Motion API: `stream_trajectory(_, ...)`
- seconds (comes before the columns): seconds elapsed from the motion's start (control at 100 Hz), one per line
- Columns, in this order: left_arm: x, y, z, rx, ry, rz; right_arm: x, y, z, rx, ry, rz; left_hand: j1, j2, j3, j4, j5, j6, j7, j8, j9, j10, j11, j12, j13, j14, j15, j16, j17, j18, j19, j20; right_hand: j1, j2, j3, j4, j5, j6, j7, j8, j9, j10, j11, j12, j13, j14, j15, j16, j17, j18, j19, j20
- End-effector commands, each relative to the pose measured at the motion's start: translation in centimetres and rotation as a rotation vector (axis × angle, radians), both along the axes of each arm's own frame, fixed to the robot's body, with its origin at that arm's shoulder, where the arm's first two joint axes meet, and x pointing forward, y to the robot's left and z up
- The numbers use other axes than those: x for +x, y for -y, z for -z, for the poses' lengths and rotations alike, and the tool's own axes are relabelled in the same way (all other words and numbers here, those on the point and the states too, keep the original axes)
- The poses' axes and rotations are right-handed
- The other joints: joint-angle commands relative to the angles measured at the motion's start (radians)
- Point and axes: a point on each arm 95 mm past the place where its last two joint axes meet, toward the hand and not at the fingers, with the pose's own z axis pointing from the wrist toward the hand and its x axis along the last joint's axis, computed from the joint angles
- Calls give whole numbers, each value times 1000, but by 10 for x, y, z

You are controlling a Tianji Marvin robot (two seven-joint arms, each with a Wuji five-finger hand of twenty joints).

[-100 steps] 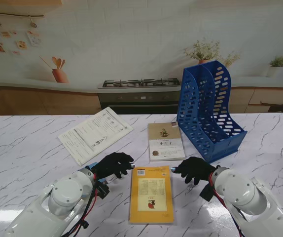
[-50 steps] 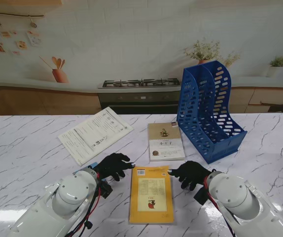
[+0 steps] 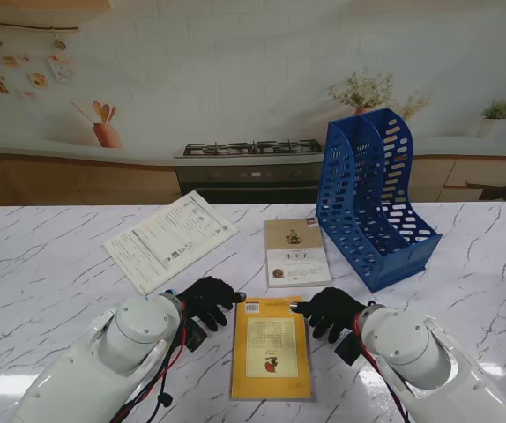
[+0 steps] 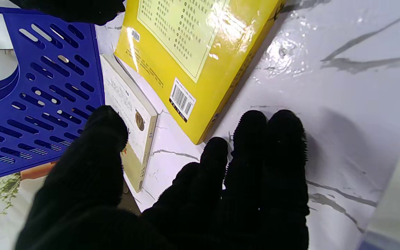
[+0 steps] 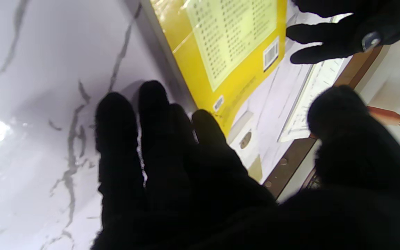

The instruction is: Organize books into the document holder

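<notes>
From the stand view, the yellow book (image 3: 271, 347) lies flat on the marble surface (image 3: 41, 273) between both hands. The left hand (image 3: 207, 299) sits just beside its far left corner, the right hand (image 3: 328, 311) at its far right corner; neither holds anything. A beige book (image 3: 295, 252) lies farther off, next to the blue holder (image 3: 374, 198). A white booklet (image 3: 170, 240) lies to the left.

In the left wrist view, the fingers (image 4: 252, 166) are spread, close to the yellow book's corner, apart from it.

In the right wrist view, the fingers (image 5: 151, 139) are loosely open beside the book's edge; whether they touch it cannot be told.
</notes>
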Motion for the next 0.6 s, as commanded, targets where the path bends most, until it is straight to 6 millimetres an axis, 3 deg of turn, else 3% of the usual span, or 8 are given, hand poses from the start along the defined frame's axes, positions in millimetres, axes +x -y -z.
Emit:
stream_trajectory(0.0,-12,4,21,4,-67,12,-11,-6,17,3,-57,1,19,29,15,23,43,116,-40,-22,-41,165,-81,-36,-21,101,-49,-41,29,21,53,-16,5,-9,37,22,-31,74,-19,-25,-51,109,-38,-24,-11,121,-105,-73,34,165,-1,-33)
stream_trajectory(0.28,-15,6,27,-38,-166,-9,-12,-12,21,4,-75,4,25,38,27,26,28,131,-123,-12,-49,171,-71,-31,-26,111,-41,-40,36,29,38,-30,14,-5,66,23,-43,86,-24,-29,-72,121,-47,-28,-31,131,-116,-76,26,167,-24,-57)
stream_trajectory(0.59,-14,9,34,-147,-213,4,-13,-18,29,4,-91,-14,19,22,55,24,37,98,-123,26,12,76,-2,5,40,61,-1,-18,20,13,99,-4,14,-5,79,21,-54,83,-28,-33,-85,118,-54,-30,-45,128,-126,-79,9,162,-43,-74)
